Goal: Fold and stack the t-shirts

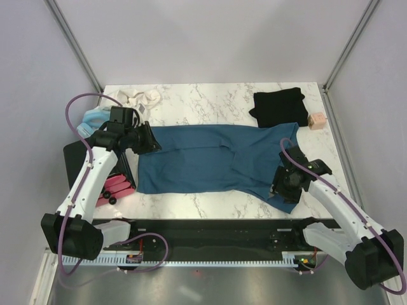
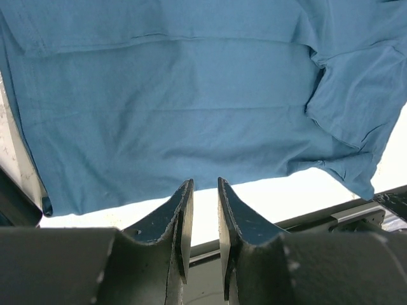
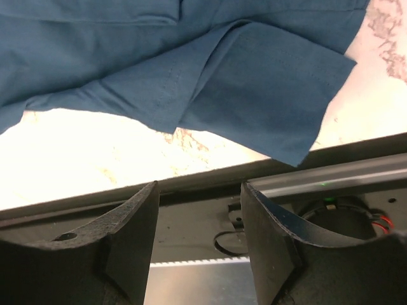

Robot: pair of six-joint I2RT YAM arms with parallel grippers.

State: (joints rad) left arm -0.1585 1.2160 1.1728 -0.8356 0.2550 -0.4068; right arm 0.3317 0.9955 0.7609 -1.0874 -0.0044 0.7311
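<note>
Two claws hang over one shirt, and neither holds anything. Nearest, past the black rail (image 1: 210, 232) on the bench's front edge, the right claw (image 3: 200, 187) stands wide with only rail and marble between its fingers. It sits just short of the near right sleeve (image 3: 273, 95) of the teal t-shirt (image 1: 210, 159). The left claw (image 2: 203, 184) is parted only narrowly and is empty. Its tips are by the shirt's left end, and they do not touch the cloth.

The teal shirt lies spread across the middle of the bench (image 1: 210, 98), mostly flat, with a soft ridge near its centre and the near right sleeve partly doubled over. The step in hand looks like a later fold. To do it well, each claw should pinch one outer edge cleanly, taking the top layers only. Both should lift low and travel together so the cloth rolls over rather than drags, and the ridge should be eased out before the fold is pressed.

Farther back on the right, the black t-shirt (image 1: 280, 107) already sits as a compact square, well apart, ready to be stacked. A small peach cube (image 1: 316, 121) rests just beside it.

On the left are a dark tray (image 1: 73, 159) with pink pieces (image 1: 117, 185), a pale blue ring (image 1: 95, 117) and crumpled white cloth (image 1: 141, 97). The white marble is framed by plain grey walls.
</note>
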